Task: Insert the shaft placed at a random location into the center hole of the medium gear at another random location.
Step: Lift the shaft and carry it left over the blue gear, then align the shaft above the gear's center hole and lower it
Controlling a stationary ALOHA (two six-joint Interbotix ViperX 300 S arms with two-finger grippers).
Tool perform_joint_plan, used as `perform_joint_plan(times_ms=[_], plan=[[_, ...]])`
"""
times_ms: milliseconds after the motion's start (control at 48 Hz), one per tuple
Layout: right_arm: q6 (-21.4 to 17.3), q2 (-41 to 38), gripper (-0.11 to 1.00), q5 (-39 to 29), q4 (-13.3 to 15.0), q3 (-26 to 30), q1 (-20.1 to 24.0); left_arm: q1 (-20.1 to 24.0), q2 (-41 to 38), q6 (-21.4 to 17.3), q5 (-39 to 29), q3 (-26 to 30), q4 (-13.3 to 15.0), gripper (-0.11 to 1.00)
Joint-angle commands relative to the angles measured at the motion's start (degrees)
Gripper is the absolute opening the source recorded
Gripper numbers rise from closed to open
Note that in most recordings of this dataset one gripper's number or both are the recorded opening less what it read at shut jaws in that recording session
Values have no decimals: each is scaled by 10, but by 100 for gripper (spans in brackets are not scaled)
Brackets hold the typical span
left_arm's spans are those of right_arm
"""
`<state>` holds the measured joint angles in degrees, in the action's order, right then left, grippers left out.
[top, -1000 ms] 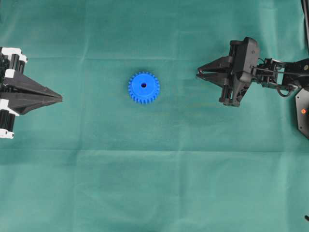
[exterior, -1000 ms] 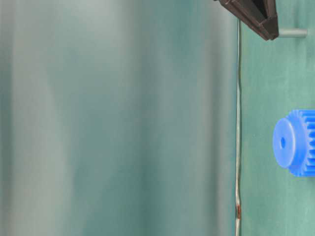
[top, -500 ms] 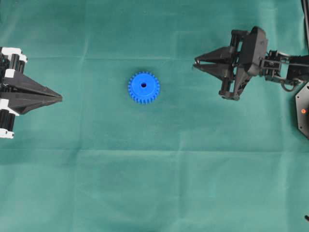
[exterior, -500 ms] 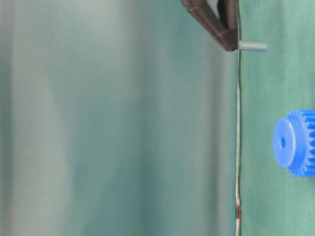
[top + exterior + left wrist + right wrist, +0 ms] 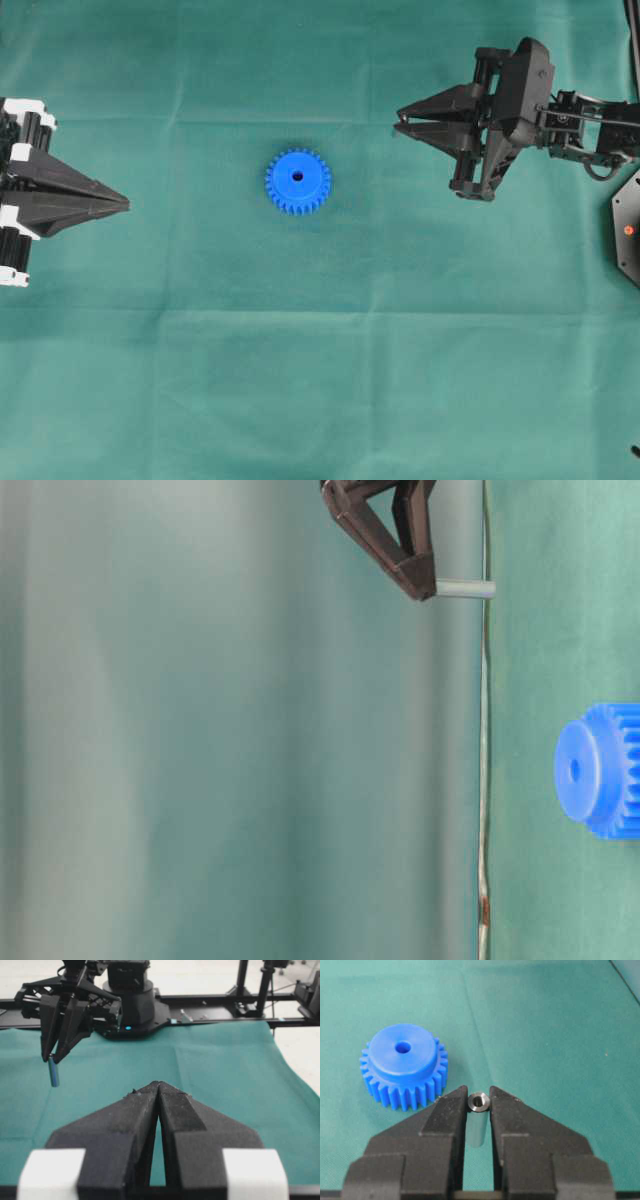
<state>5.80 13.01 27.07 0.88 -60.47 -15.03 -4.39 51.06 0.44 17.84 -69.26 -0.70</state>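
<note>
Shaft pinched in the right end effector, clear of the green-covered tabletop

Right end effector is gripping the shaft between its two black fingers, with the pin hanging down from the fingertips and its lower end free in the air above the tabletop, as the table-level view and the left wrist view are showing. Medium gear is lying flat with its hub facing up near the middle of the tabletop, slightly toward the far edge, and its center hole is showing dark and unfilled. Shaft and gear are sitting well apart. Left end effector is resting by the left edge, its fingers pressed together on nothing
</note>
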Motion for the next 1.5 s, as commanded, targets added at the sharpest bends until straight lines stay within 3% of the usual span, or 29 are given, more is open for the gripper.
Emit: perform_joint_plan(times_ms=[0,208,500,875,1480], plan=[[2,6,14,-2,-1,18,4,2,-4,1,2,7,-1,0],[0,-21,14,-2,-3,47,25,3,-4,-1,2,6,-1,0],[0,-91,14,-14,-12,129,75,7,-4,-1,1,6,-2,0],[0,-170,14,-28,-16,222,93,9,-3,-1,1,6,-2,0],[0,-188,14,-37,-16,233,98,9,-3,-1,-4,6,-2,0]])
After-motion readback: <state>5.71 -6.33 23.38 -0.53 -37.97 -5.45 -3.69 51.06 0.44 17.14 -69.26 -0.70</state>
